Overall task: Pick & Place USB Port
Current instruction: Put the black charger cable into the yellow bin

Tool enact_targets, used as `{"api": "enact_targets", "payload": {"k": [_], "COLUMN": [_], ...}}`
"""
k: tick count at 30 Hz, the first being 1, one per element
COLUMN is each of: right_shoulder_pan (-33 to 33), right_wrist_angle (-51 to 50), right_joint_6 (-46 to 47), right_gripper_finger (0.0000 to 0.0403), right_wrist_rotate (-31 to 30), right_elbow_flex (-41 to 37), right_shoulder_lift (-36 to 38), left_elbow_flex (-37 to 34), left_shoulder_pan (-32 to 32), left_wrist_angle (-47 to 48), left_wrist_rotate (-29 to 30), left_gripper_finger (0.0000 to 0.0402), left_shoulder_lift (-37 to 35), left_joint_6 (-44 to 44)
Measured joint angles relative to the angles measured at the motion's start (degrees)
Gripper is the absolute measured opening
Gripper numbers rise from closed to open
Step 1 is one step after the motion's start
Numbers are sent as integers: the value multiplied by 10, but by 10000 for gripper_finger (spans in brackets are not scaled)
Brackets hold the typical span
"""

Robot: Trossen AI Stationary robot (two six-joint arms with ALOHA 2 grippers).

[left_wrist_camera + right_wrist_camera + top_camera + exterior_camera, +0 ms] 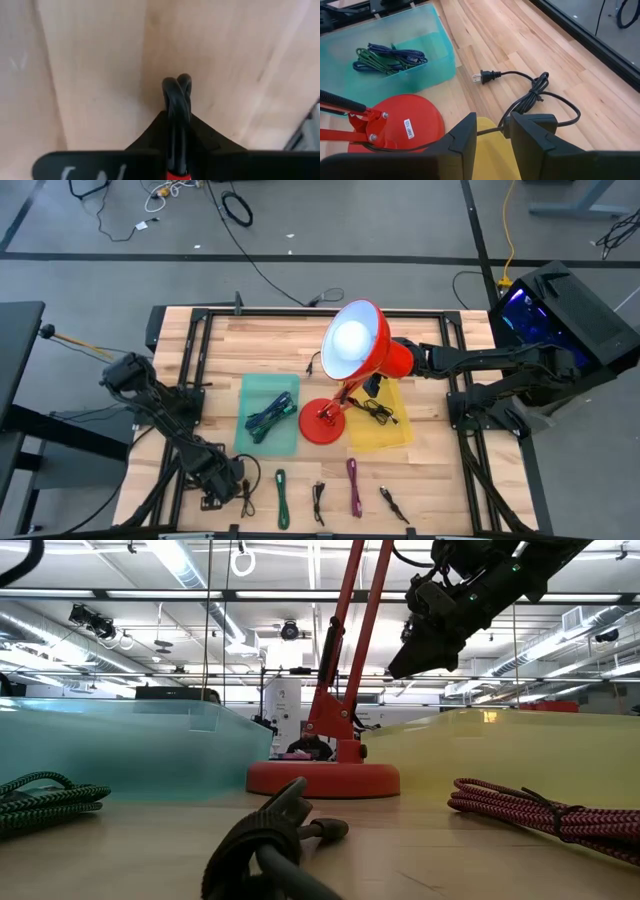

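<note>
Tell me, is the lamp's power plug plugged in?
No. The plug lies loose on the wooden table, prongs bare.

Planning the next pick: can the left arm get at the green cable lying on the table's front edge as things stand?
Probably not yet. The left gripper sits close beside the green cable with a small black cable between, but its fingers are shut on a black cable, so that must be placed first.

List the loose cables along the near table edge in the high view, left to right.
Black cable beside the left pincer → green cable → short black cable → magenta cable → small black cable.
</note>
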State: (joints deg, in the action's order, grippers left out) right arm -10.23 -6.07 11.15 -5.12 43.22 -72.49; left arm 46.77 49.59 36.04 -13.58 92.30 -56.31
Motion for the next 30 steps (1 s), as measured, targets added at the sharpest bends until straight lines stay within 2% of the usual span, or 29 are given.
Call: {"api": "enact_targets", "payload": {"k": [6,12,17,21,24,26,30], "right_shoulder_pan": [0,-1,-1,-1,-1,-1,0], "right_wrist_angle": [0,1,4,12,27,41,76], "right_joint_6": [-12,-26,-27,-27,-27,-27,-27], "right_gripper_finger": [119,119,119,119,119,119,119], "right_wrist_rotate": [-1,-13,-19,-15,-14,-7,30], "right_elbow_flex": [0,0,0,1,1,1,1], "right_shoulder_lift": [0,0,0,0,0,0,0], "left_elbow_flex": [6,68,155,210,214,204,159], "left_shoulder_pan": [-17,-29,-29,-32,-39,-57,-117], "left_wrist_angle": [-24,41,155,236,251,251,240], "left_wrist_rotate": [-11,45,186,364,492,533,557], "left_gripper_finger": [34,34,34,34,34,34,34], "left_shoulder_lift": [-39,-106,-159,-190,-223,-253,-323], "left_joint_6": [-3,3,49,112,185,218,268]}}
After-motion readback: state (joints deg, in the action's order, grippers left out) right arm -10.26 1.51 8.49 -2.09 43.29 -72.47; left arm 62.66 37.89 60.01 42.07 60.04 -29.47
